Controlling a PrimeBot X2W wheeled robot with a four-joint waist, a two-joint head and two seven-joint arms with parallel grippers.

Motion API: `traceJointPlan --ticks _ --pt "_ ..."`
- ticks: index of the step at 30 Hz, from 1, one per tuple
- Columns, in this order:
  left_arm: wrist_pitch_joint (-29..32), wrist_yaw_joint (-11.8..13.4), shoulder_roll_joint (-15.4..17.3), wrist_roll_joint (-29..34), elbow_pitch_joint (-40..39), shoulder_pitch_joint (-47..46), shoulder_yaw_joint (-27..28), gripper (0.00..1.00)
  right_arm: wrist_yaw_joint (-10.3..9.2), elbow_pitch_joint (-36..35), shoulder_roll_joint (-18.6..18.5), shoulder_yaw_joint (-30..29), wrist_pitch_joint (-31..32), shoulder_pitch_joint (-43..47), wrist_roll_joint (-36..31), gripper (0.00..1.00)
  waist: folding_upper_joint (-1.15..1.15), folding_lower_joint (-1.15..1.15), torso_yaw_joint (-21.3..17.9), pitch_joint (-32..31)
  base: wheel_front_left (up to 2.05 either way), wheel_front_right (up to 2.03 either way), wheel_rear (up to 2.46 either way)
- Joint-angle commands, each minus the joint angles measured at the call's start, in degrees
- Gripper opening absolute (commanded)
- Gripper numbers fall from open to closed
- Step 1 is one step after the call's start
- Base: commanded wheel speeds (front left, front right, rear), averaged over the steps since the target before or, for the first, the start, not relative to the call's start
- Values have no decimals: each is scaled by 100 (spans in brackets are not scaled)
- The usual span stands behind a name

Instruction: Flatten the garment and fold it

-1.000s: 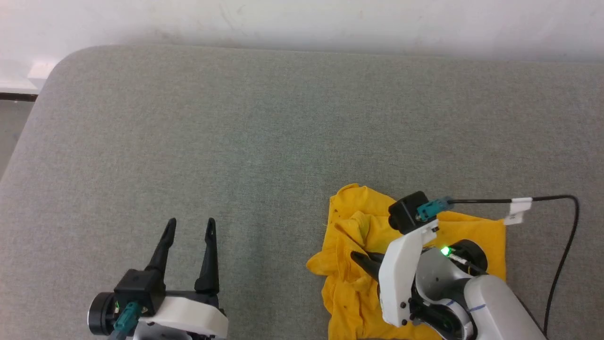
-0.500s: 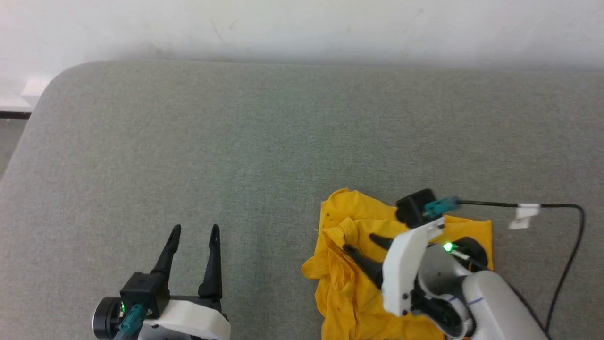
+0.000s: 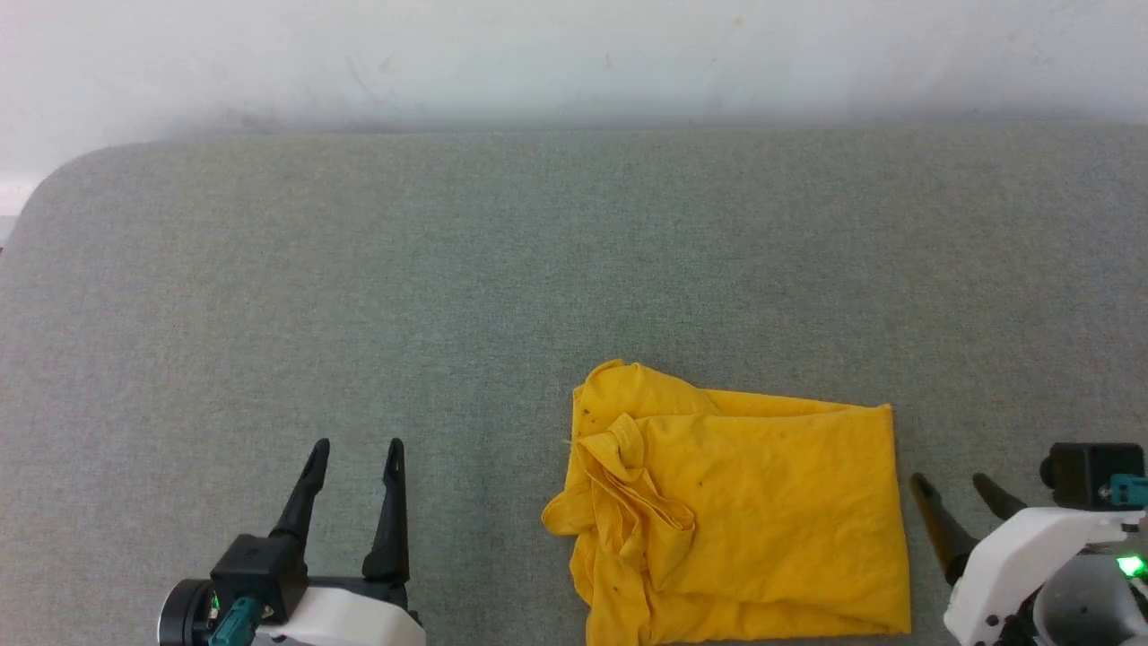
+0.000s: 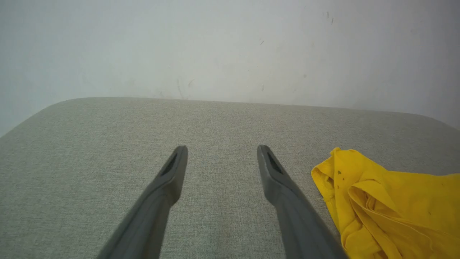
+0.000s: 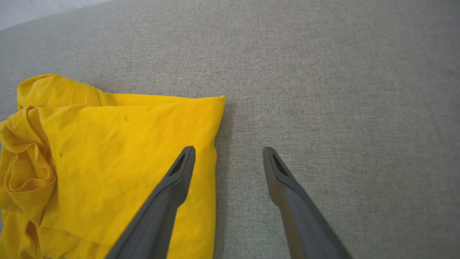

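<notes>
The garment (image 3: pixel 744 511) is a bright yellow shirt lying folded into a rough rectangle on the grey cushioned surface (image 3: pixel 502 269), its left side bunched into wrinkled folds. The same garment (image 4: pixel 391 208) lies at the right of the left wrist view, and the garment (image 5: pixel 107 162) covers the left of the right wrist view. My right gripper (image 3: pixel 949 484) stands open just off the shirt's right edge, holding nothing; in its own view the right gripper (image 5: pixel 228 151) straddles that edge. My left gripper (image 3: pixel 356 446) is open over bare fabric, well left of the shirt, as the left gripper (image 4: pixel 221 149) also shows.
A white wall (image 3: pixel 574 54) runs along the far edge of the grey surface. The surface's rounded far-left corner (image 3: pixel 54 179) shows at the left. Bare grey fabric stretches beyond and to both sides of the shirt.
My right gripper opened, let go of the shirt's bunched middle and drew back to the right, off the cloth. The head camera shifted. The shirt now lies uncovered and flatter. Left arm unchanged.
</notes>
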Motion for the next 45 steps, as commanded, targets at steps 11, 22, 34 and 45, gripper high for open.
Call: traceJointPlan --ticks 11,22,34,45 --pt "161 28 117 76 -151 -162 -85 100 -4 1221 164 215 -370 -559 -109 100 0 0 262 171 0 0 0" --pt "184 38 121 79 -169 -183 -172 100 -4 2290 175 360 -686 -1020 342 0 0 0 348 -83 0 0 0" --pt "209 14 206 99 -291 -450 -167 100 -4 1698 -494 164 -125 -1983 -121 0 0 0 -150 188 0 0 0" --pt "314 71 301 343 -510 -1197 -157 100 -4 1473 -2138 127 464 -3160 -283 0 0 0 -562 1156 0 0 0"
